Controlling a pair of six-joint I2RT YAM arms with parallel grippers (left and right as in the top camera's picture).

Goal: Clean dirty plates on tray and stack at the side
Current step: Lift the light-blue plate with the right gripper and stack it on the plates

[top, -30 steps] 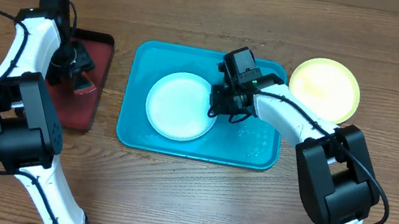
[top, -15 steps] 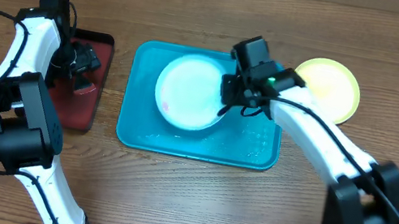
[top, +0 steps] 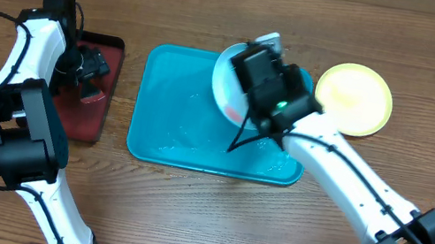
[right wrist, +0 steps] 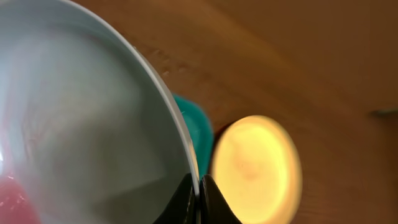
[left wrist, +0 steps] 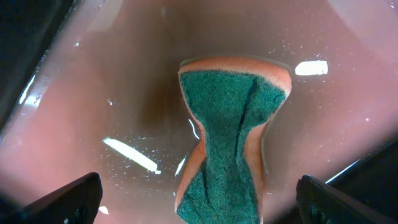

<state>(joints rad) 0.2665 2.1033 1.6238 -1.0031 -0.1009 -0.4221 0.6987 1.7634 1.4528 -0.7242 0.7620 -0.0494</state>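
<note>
The left arm (top: 34,40) is stretched forward from its base and folded at the far end, so that the left claw (top: 85,70) is pointed downward. In the wrist view its fingers (left wrist: 62,202) are seen spread wide at the two lower corners, with nothing gripped between them. The right arm (top: 344,167) is extended diagonally toward the middle of the desk (top: 183,215). The right claw (right wrist: 198,200) is clamped on the rim of a tilted white plate (right wrist: 93,124), the fingertips almost meeting.
</note>
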